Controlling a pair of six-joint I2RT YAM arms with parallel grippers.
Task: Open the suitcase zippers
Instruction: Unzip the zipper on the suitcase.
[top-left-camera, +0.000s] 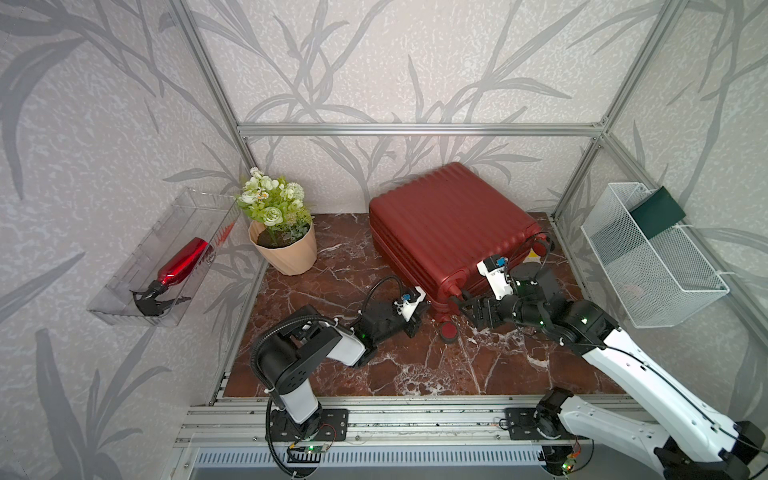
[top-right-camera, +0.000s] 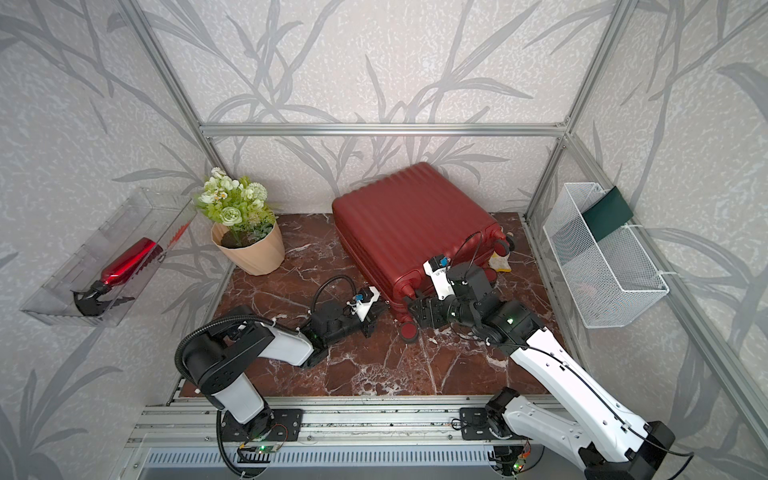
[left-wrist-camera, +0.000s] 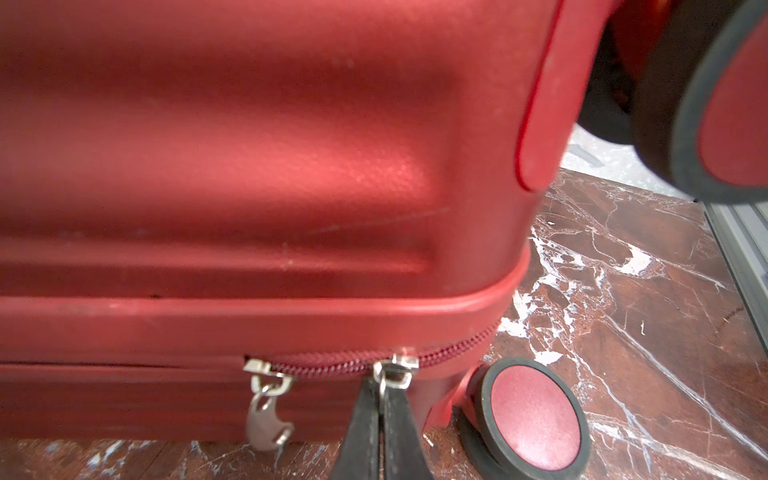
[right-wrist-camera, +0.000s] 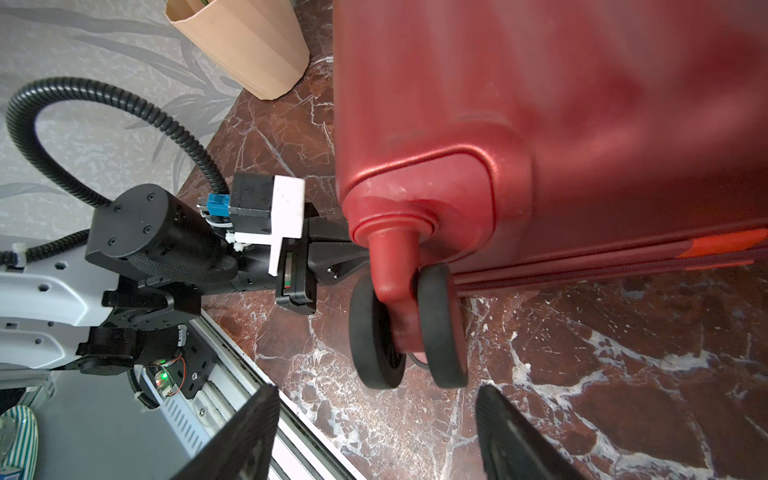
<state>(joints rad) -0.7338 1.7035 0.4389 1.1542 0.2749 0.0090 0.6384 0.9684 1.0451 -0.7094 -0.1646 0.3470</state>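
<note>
The left pincer (left-wrist-camera: 381, 388) is clamped on a zipper pull (left-wrist-camera: 392, 373), its two black fingers (left-wrist-camera: 361, 428) pressed together around the metal tab. The right pincer (right-wrist-camera: 376, 390) stands wide open and holds nothing; a twin wheel (right-wrist-camera: 440, 328) sits just ahead of its gap. The suitcase (top-left-camera: 440, 220) lies flat at the back right of the marble table (top-left-camera: 374, 365), wheels toward the robot. Its zippers (left-wrist-camera: 332, 359) run along the low side seam near a corner wheel (left-wrist-camera: 532, 419). A second pull (left-wrist-camera: 268, 415) hangs loose just beside the gripped one.
</note>
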